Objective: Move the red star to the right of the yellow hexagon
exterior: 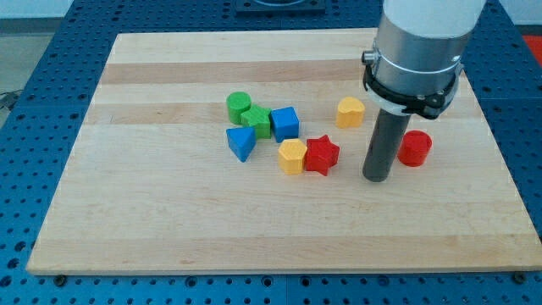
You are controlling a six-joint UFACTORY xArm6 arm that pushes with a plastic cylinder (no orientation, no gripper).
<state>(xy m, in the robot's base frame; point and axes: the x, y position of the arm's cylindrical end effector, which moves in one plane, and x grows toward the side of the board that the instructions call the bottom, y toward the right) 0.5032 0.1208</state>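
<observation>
The red star (322,155) lies near the middle of the wooden board (169,220), touching the right side of the yellow hexagon (292,156), so I judge the task is almost done or already done. The star looks like a small, stiff and light block, which should slide easily on the smooth wood; because of its points it may turn when it is pushed off centre. I cannot grasp it, since I have only a rod with nothing to open or close, so I would push on a flat notch between two points. My tip (377,179) rests on the board to the right of the star, apart from it, and just left of the red cylinder (415,147). The rod stands upright under the grey arm body.
</observation>
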